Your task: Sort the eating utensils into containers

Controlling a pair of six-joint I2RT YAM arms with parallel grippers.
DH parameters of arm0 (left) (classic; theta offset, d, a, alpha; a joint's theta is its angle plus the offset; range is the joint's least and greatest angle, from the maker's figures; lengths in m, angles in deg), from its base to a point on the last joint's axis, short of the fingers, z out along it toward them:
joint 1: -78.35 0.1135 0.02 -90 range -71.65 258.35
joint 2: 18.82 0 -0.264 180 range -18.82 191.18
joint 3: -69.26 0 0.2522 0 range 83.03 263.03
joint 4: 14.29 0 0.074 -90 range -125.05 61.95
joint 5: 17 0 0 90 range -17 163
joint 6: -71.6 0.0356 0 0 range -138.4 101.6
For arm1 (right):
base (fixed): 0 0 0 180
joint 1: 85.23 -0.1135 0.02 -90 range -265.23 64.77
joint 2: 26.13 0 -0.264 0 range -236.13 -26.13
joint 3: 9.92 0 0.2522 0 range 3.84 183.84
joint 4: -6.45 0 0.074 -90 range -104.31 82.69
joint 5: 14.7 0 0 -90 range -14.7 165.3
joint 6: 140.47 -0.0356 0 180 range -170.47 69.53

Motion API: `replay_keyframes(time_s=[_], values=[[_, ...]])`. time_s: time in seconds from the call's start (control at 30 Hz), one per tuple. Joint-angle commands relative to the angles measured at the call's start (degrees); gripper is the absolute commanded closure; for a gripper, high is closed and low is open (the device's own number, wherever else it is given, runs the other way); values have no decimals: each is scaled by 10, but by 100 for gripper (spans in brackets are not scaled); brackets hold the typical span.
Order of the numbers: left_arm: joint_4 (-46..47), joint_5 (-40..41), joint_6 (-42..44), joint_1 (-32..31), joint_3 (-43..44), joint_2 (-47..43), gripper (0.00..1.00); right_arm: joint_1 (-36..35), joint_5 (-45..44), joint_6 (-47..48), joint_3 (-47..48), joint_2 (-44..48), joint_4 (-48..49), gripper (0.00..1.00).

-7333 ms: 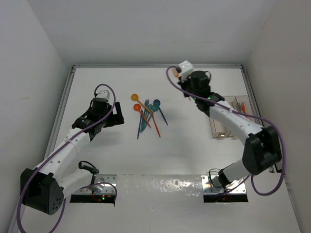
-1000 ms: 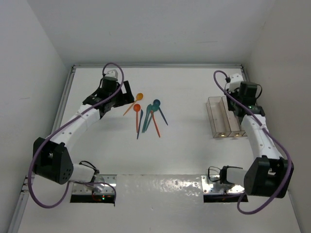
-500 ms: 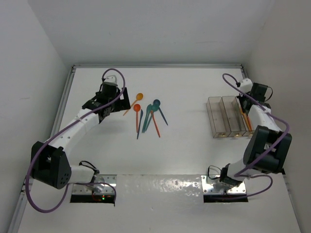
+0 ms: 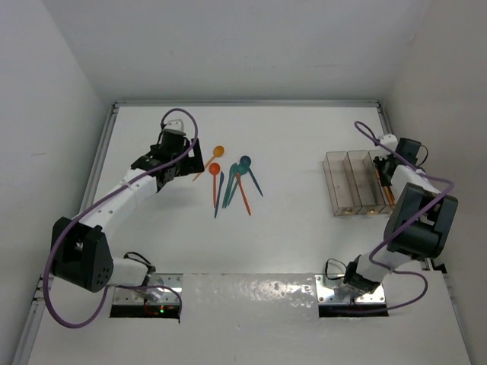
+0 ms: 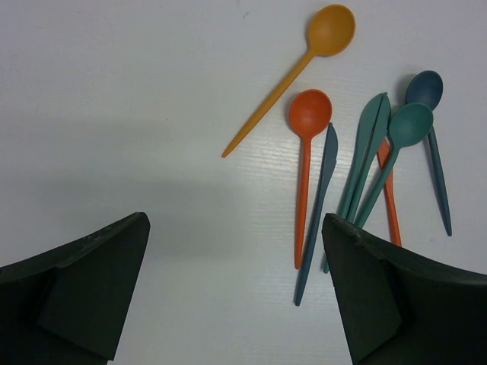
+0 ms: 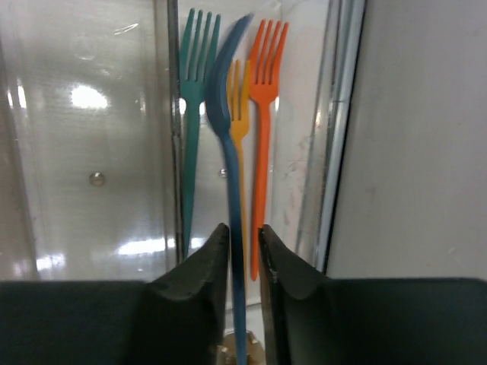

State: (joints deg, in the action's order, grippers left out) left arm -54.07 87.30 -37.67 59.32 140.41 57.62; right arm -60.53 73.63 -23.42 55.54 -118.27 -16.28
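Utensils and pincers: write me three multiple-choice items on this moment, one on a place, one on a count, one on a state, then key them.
1. Where does the yellow-orange spoon lie?
A. In a clear bin
B. On the table, apart from the other utensils
C. Propped against the back wall

2. How many spoons lie on the table?
A. Two
B. Four
C. Six

3. What state is the right pincer in?
A. Open and empty
B. Shut on an orange spoon
C. Slightly open around a blue fork

Answers:
1 B: the left wrist view shows it flat on bare table, touching nothing.
2 B: it plus the orange spoon, teal spoon and blue spoon.
3 C: the right wrist view shows both fingers parted around the fork's handle.
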Motion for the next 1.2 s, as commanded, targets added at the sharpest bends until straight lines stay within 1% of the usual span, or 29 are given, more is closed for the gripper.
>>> replay_keyframes(time_s=[0.0, 0.07, 0.17, 0.23, 0.3, 0.37, 0.4, 0.43, 0.5, 0.53, 0.57, 0.6, 0.67, 0.7, 0.77, 0.8, 0.87, 0.9, 1.0, 1.03, 1.17], values=[[11, -2, 11, -1, 8, 2, 5, -1, 15, -17, 1, 1, 30, 74], [11, -3, 11, -1, 9, 2, 5, 0, 32, -30, 11, 5, 31, 69], [11, -8, 12, -1, 11, 3, 5, -1, 41, -59, 28, 16, 33, 64], [10, -13, 12, -1, 11, 1, 5, -4, 40, -84, 34, 29, 35, 62], [11, -21, 12, -1, 11, 2, 5, -12, 28, -134, 33, 45, 45, 61], [11, -24, 12, 0, 11, 2, 5, -45, 18, -174, 29, 75, 51, 61], [12, -26, 12, -1, 11, 3, 6, -86, -3, -181, 23, 85, 51, 60], [13, -28, 13, -1, 11, 4, 7, -108, -31, -190, 20, 107, 50, 60], [14, -31, 14, -1, 11, 5, 9, -155, -50, -212, 15, 128, 41, 59], [14, -32, 14, -1, 11, 5, 9, -201, -56, -228, 14, 136, 36, 59], [14, -32, 14, -1, 11, 6, 9, -224, -60, -259, 11, 151, 34, 58], [14, -32, 13, 0, 11, 7, 10, -278, -69, -267, 4, 158, 36, 58], [14, -33, 11, 0, 11, 8, 10, -326, -87, -307, -6, 172, 49, 57], [14, -34, 10, -1, 10, 8, 10, -371, -93, -317, -13, 173, 65, 56], [14, -38, 5, -1, 8, 9, 10, -409, -93, -342, -13, 164, 76, 54], [12, -41, 5, -1, 6, 8, 10, -444, -96, -349, -4, 145, 77, 54], [8, -44, -1, -2, 4, 8, 10, -476, -96, -365, 4, 120, 84, 53], [-2, -50, -2, -2, 5, 8, 10, -508, -98, -369, 17, 90, 86, 52], [-17, -58, -5, -3, -8, -9, 10, -558, -99, -377, 50, 39, 86, 50], [-16, -57, -5, -3, -16, -29, 10, -566, -99, -379, 58, 5, 97, 50], [-6, -45, -5, -3, -67, -75, 9, -595, -83, -395, 109, -73, 109, 50]])
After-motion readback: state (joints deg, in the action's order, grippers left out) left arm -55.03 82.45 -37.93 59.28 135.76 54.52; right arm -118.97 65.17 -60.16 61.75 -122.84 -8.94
